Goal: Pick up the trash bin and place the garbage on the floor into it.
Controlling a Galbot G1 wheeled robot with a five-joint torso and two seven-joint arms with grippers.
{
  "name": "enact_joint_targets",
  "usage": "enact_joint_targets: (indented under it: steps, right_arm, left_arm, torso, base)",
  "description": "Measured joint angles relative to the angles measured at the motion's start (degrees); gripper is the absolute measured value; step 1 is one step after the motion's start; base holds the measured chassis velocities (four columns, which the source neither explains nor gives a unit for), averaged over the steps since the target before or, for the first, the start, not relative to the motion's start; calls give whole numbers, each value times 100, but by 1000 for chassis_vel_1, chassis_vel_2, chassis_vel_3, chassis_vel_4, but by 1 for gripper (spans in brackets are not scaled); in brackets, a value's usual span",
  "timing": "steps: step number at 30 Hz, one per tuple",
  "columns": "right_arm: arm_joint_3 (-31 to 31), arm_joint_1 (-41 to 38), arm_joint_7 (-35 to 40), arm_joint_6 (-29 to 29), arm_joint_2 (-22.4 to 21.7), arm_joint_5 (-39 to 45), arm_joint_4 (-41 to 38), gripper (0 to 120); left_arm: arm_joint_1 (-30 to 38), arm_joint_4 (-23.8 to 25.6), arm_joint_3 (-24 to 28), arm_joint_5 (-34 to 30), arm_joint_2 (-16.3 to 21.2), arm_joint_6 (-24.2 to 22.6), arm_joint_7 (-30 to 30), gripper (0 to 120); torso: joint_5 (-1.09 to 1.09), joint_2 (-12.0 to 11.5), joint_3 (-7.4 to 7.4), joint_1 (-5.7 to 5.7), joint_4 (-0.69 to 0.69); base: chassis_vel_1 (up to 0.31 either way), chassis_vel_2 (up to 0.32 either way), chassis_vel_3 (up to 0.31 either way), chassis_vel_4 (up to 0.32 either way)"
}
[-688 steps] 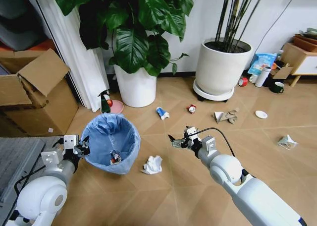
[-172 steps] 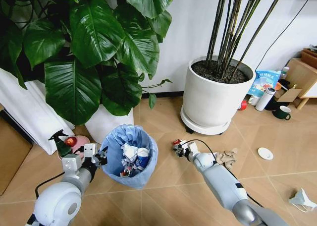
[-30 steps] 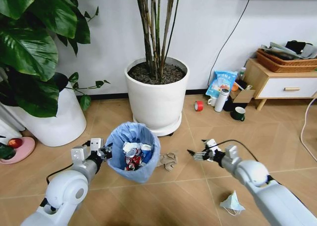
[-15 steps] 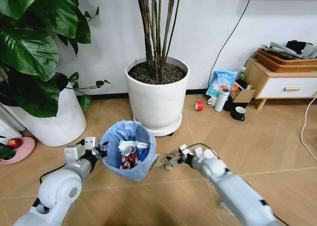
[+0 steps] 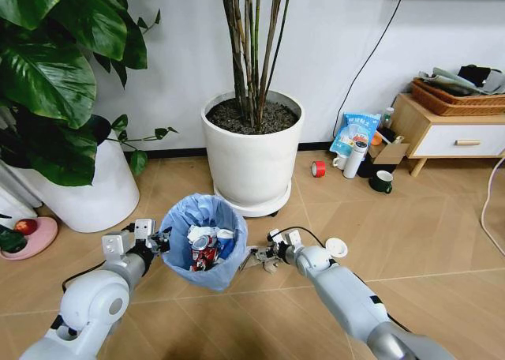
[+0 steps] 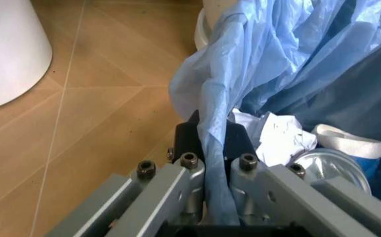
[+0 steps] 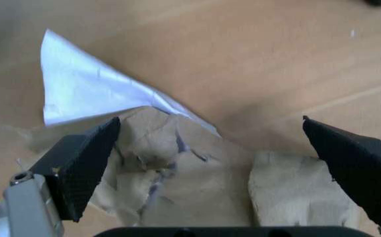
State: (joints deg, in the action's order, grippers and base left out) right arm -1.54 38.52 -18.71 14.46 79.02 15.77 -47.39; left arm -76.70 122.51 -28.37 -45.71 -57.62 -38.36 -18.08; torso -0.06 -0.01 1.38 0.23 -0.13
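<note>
The trash bin [image 5: 203, 253], lined with a crinkly light-blue bag [image 6: 276, 59], hangs just above the floor [image 5: 410, 241]. My left gripper [image 5: 155, 241] is shut on its rim, and the left wrist view shows the gripper [image 6: 213, 143] pinching the bag's edge. Inside lie crumpled paper [image 6: 276, 140] and crushed cans [image 5: 203, 249]. Right of the bin, my right gripper [image 5: 263, 259] is low over torn cardboard garbage [image 5: 251, 256]. In the right wrist view the gripper [image 7: 210, 123] is open, and the cardboard [image 7: 197, 182] and a white paper scrap [image 7: 91, 94] lie between its pads. A small white lid [image 5: 337, 247] lies beside the right arm.
A large white planter [image 5: 252, 151] stands right behind the bin, and another white pot [image 5: 87, 190] is at the left. A red tape roll [image 5: 317, 168], white bottle [image 5: 353, 156], dark mug [image 5: 382, 181] and wooden cabinet [image 5: 450, 135] sit by the wall at right.
My right arm has come down low over the cardboard beside the bin. The white lid has come into sight. The left gripper keeps its hold on the bin.
</note>
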Motion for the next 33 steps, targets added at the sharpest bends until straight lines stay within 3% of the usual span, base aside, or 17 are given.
enact_joint_targets:
  steps: [12,33]
  right_arm:
    - [133,75,-22,-111,66,-241,256,99]
    - [293,205,87,-253,109,-323,271,20]
  left_arm:
    - [26,22,50,5,-12,3,3,0]
    - [36,76,44,0,40,16,-3,0]
  torso:
    - [2,0,0,0,-1]
    - [2,1,-1,0,0]
  base:
    - [0,0,0,0]
    - [0,0,0,0]
